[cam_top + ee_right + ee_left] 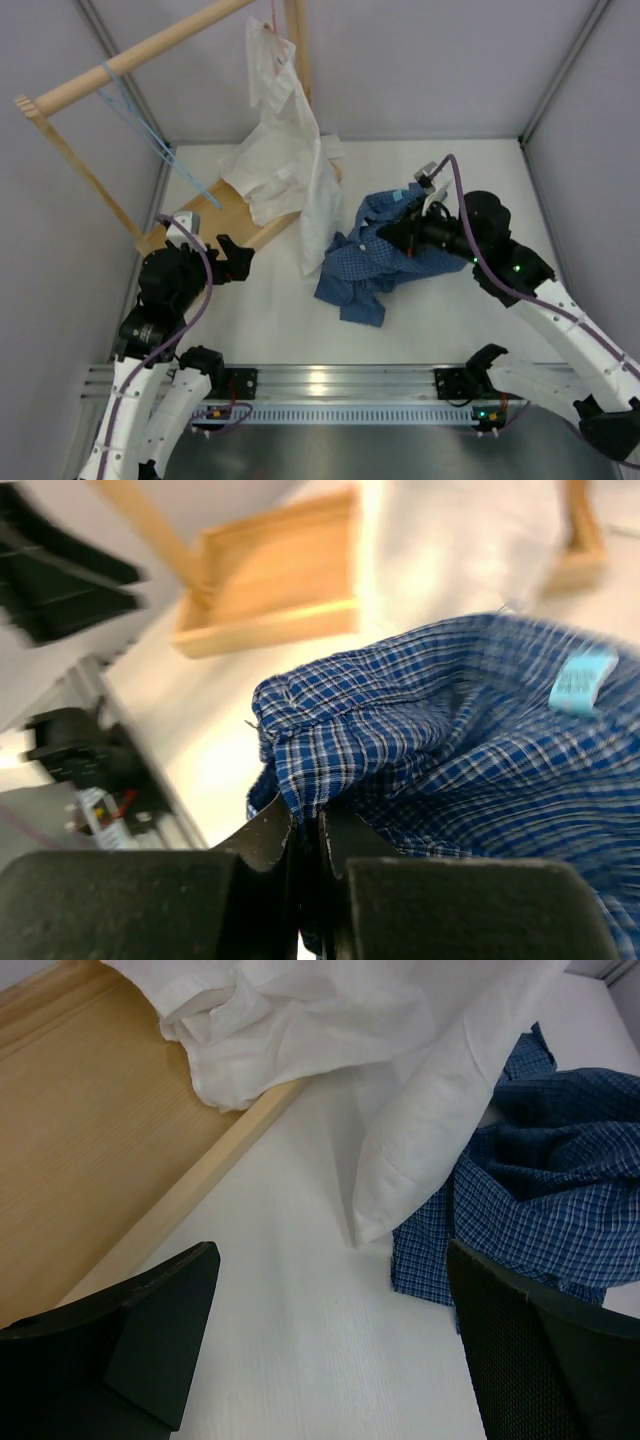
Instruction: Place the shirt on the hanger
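Observation:
The dark blue checked shirt (375, 258) hangs crumpled over the white table at the middle. My right gripper (398, 232) is shut on a fold of it; the right wrist view shows the cloth (420, 740) pinched between the closed fingers, with a light-blue label (580, 678) at the right. The light-blue wire hanger (150, 135) hangs from the wooden rail at the far left. My left gripper (232, 262) is open and empty above the table, left of the shirt; its wrist view shows the shirt (560, 1200) to the right.
A white shirt (285, 150) hangs from the rack on a pinkish hanger and drapes over the wooden base (225, 218), its sleeve touching the blue shirt. Grey walls close in left, back and right. A metal rail (340, 385) runs along the near edge.

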Motion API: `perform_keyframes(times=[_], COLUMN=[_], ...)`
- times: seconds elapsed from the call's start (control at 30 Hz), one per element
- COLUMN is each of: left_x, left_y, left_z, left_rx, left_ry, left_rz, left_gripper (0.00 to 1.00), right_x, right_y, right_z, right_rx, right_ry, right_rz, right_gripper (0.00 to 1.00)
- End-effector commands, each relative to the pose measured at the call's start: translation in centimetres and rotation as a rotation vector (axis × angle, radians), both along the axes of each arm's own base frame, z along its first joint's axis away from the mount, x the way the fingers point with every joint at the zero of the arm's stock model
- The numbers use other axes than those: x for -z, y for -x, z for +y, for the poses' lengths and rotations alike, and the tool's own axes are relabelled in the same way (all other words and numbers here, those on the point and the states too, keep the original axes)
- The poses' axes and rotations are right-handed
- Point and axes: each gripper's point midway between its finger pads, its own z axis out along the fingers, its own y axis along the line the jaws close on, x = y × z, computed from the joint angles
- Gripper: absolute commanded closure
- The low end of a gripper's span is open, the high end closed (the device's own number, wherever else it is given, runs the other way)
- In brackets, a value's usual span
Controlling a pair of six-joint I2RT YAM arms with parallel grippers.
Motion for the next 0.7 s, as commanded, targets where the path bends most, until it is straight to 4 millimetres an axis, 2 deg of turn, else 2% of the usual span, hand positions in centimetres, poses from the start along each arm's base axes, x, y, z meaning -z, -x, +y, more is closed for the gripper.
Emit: perform_keyframes(times=[0.0, 0.03, 0.07, 0.1, 0.13, 0.17, 0.2, 0.23, 0.27, 0.3, 0.33, 0.4, 0.43, 0.47, 0.5, 0.53, 0.57, 0.63, 0.67], left_x=[-5.7, -6.3, -7.1, -7.7, -7.9, -8.0, -7.9, -6.8, -6.3, -5.6, -4.3, -2.9, -1.9, -1.8, -1.9, -2.1, -2.1, -1.8, -1.3], left_y=[0.3, 0.5, 1.0, 1.3, 1.4, 1.6, 1.8, 1.7, 1.6, 1.6, 1.4, 1.4, 1.3, 1.3, 1.4, 1.4, 1.4, 1.2, 1.0], left_z=[-0.2, 0.1, 0.3, 0.4, 0.5, 0.6, 0.8, 0.8, 0.7, 0.5, 0.2, -0.5, -0.6, -0.5, -0.6, -0.7, -0.7, -0.8, -0.9], left_rx=[-0.008, -0.025, -0.034, -0.045, -0.060, -0.070, -0.084, -0.101, -0.099, -0.090, -0.078, -0.042, -0.041, -0.043, -0.038, -0.032, -0.030, -0.024, -0.018], left_ry=[0.084, 0.098, 0.114, 0.143, 0.161, 0.180, 0.204, 0.228, 0.234, 0.236, 0.229, 0.221, 0.218, 0.218, 0.219, 0.217, 0.216, 0.204, 0.199], left_rz=[-0.167, -0.182, -0.210, -0.222, -0.228, -0.234, -0.237, -0.207, -0.196, -0.182, -0.150, -0.114, -0.093, -0.093, -0.094, -0.100, -0.099, -0.090, -0.069], left_gripper=[0.02, 0.02, 0.02, 0.02, 0.02, 0.02, 0.02, 0.02, 0.02, 0.02, 0.02, 0.02, 0.02, 0.02, 0.02, 0.02, 0.02, 0.02, 0.02], right_x=[-2.4, -1.7, 0.4, 2.0, 3.6, 8.3, 9.1, 10.7, 13.3, 13.8, 14.1, 13.1, 13.2, 11.5, 11.0, 11.3, 9.6, 9.4, 10.0], right_y=[4.0, 7.4, 7.8, 9.3, 13.5, 14.7, 14.6, 16.8, 16.8, 17.6, 18.9, 19.1, 19.2, 19.1, 18.9, 18.6, 18.2, 17.0, 16.6], right_z=[2.4, 5.1, 6.0, 7.3, 9.4, 9.9, 10.3, 10.8, 10.3, 10.4, 10.5, 9.9, 8.5, 8.3, 7.6, 6.3, 5.8, 4.3, 3.2], right_rx=[-0.051, -0.160, -0.117, -0.131, -0.234, -0.228, -0.140, -0.167, -0.115, -0.108, -0.130, -0.102, -0.098, -0.077, -0.062, -0.052, -0.028, 0.036, 0.062], right_ry=[0.000, -0.011, -0.019, -0.015, -0.005, 0.072, 0.042, 0.058, 0.097, 0.072, 0.071, 0.060, 0.112, 0.085, 0.092, 0.146, 0.113, 0.134, 0.161], right_rz=[-0.069, -0.061, -0.048, -0.040, -0.033, -0.003, -0.001, 0.014, 0.021, 0.058, 0.068, 0.083, 0.081, 0.098, 0.104, 0.102, 0.106, 0.110, 0.118], right_gripper=[1.00, 1.00, 1.00, 1.00, 0.99, 0.92, 0.65, 0.59, 0.54, 0.34, 0.19, 0.10, 0.08, 0.07, 0.03, 0.03, 0.03, 0.02, 0.02])
